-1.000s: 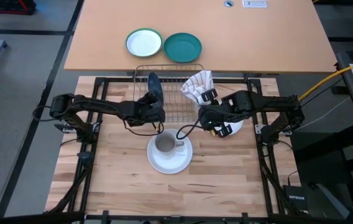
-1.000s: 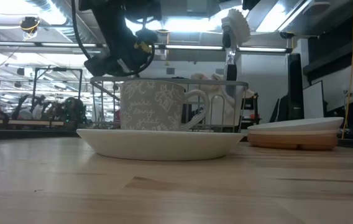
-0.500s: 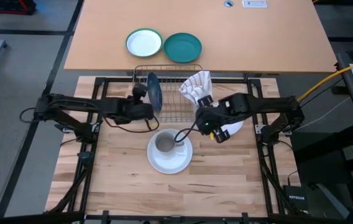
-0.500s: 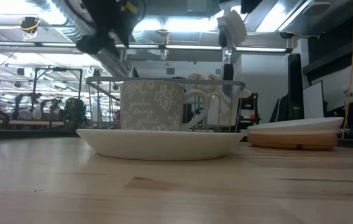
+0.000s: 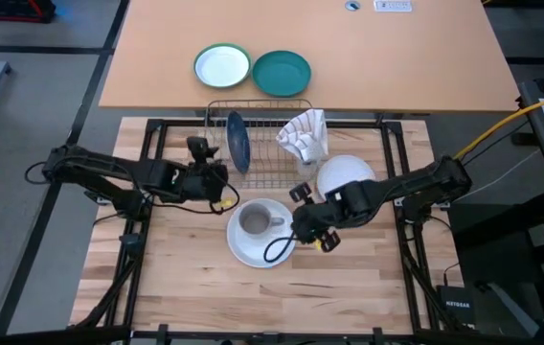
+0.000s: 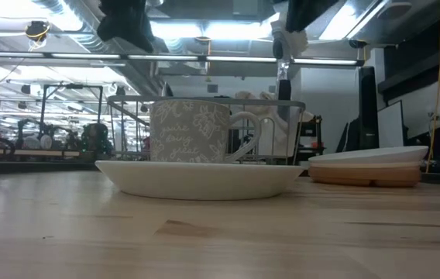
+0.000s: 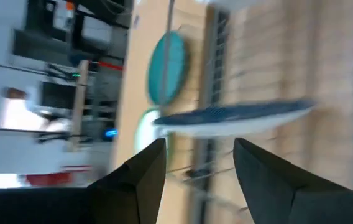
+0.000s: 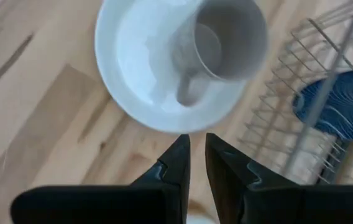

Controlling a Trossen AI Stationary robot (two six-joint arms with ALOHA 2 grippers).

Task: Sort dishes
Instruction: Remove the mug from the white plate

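Note:
A small grey mug stands on a white plate at mid-table; both also show in the low view, mug and plate. A dark blue plate stands on edge in the wire rack, with a bunched white striped cloth beside it. A white plate lies on a tan plate at the right. My left gripper is open and empty, to the left and near side of the blue plate. My right gripper is shut, above the table by the mug plate's right rim.
A green-rimmed white plate and a teal plate lie on the tan table beyond the rack. Black frame rails run along the wooden table's left and right edges. Bare wood shows in front of the mug plate.
My left gripper has drawn back from the blue plate toward the table's left and near edge; the plate stays standing in the rack. My right gripper has gone from over the right-hand white plate toward the near left, to the mug plate's rim.

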